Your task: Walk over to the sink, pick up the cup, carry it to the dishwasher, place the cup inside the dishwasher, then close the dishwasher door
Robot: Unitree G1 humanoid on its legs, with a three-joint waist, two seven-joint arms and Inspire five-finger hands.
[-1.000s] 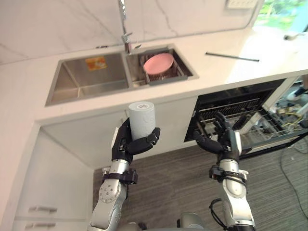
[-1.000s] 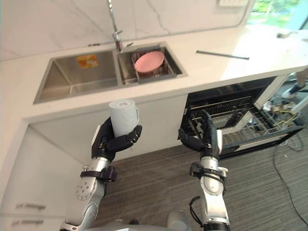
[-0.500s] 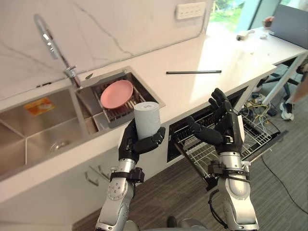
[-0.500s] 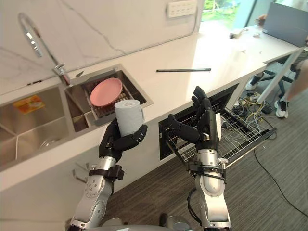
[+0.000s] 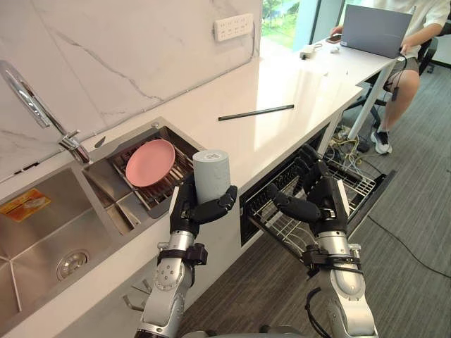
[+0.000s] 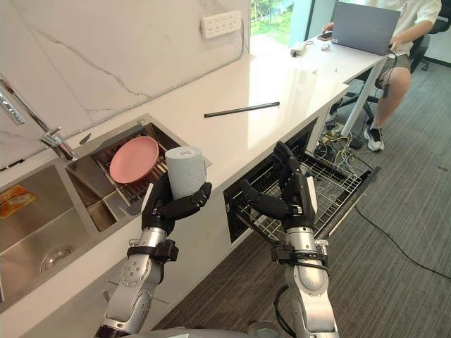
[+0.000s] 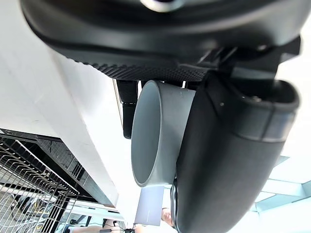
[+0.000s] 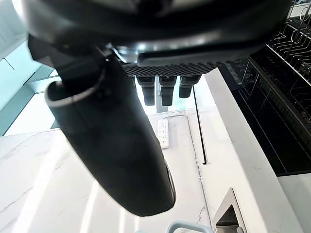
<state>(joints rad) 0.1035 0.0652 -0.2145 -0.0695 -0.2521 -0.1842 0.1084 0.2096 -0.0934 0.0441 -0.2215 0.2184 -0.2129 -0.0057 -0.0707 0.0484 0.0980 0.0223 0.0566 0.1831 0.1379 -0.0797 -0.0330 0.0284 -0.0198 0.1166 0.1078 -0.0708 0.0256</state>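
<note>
Far left, the steel sink (image 5: 42, 218) is sunk into the white worktop (image 5: 282, 77), its tap (image 5: 32, 98) arching over it and a pink plate (image 5: 150, 163) leaning in the rack of the right-hand basin. The worktop's front edge runs diagonally across the room, and the left robot hand (image 5: 189, 211) is up just in front of that edge, level with the plate. There's the cup (image 5: 211, 176), grey and cylindrical, gripped in that hand: fingers curled round its lower half from one side, thumb from the other, so its open mouth sits down in the hand and its top half stands clear above the fingers. Its long axis is close to vertical, base end to the ceiling, open end towards the wrist. Next along, under the worktop, the dishwasher gapes open with its wire rack (image 5: 359, 184) pulled out over the floor. The right robot hand (image 5: 330, 204) hangs in front of that rack, fingers spread, thumb out, nothing in it. Right of the rack, the grey floor (image 5: 416, 232) lies open. Far right, a person (image 5: 407, 74) sits at a desk with a laptop (image 5: 373, 29), well apart.
</note>
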